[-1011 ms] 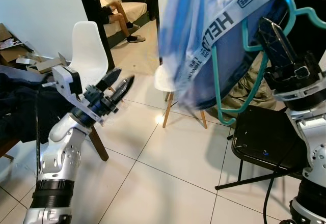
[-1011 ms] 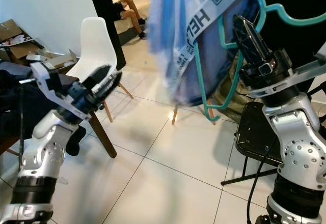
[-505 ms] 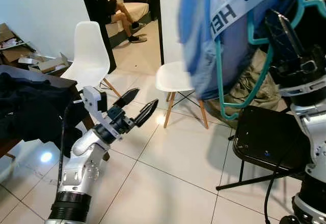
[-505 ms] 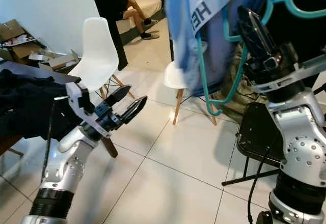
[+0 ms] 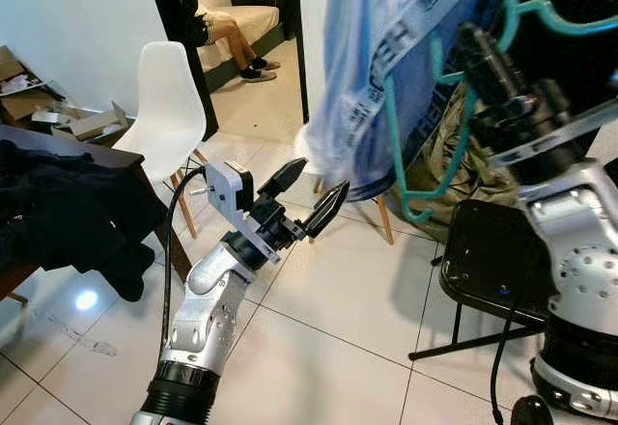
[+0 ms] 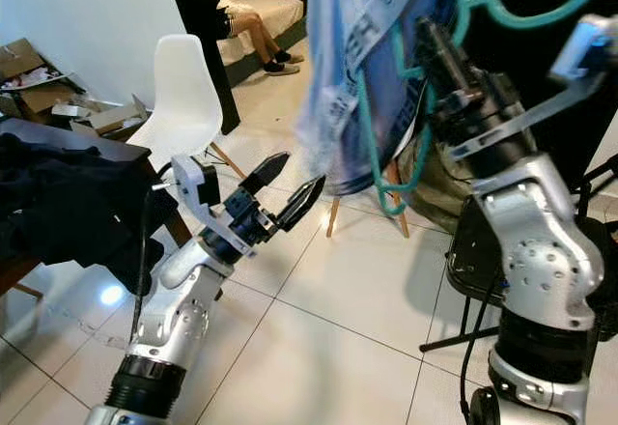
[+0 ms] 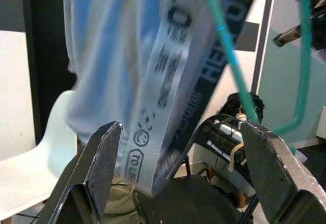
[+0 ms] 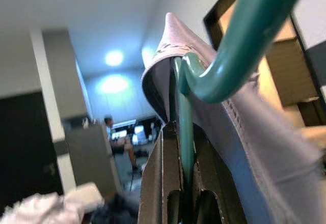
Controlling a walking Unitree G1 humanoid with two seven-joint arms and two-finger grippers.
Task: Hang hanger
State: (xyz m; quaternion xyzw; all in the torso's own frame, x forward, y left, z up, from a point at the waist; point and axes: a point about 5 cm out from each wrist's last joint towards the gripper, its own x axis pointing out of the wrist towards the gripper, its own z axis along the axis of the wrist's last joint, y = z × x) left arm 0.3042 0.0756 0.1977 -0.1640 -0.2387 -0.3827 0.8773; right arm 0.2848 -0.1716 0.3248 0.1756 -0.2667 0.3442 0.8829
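Observation:
A teal plastic hanger [image 5: 391,126] carries a light blue garment [image 5: 372,58] with a lettered band, held high at the upper right. My right gripper [image 5: 475,43] is shut on the hanger's neck; the right wrist view has the teal bar [image 8: 186,132] clamped between the fingers [image 8: 162,183]. My left gripper [image 5: 319,180] is open, raised just below and left of the garment's hem. Seen from the left wrist, the garment [image 7: 153,66] hangs right ahead between the spread fingers [image 7: 102,158].
Left of my left arm stands a white chair [image 5: 166,97]; a second white seat [image 5: 307,151] sits behind the garment. A black folding chair [image 5: 502,251] is at the right, with an olive cloth heap [image 5: 483,179] behind. Dark table with black clothes [image 5: 68,203] at left. A person [image 5: 208,24] sits beyond the doorway.
My left arm has swung right and down, bringing its open gripper under the garment. The right arm has tilted, and the hanger with the garment has swung left.

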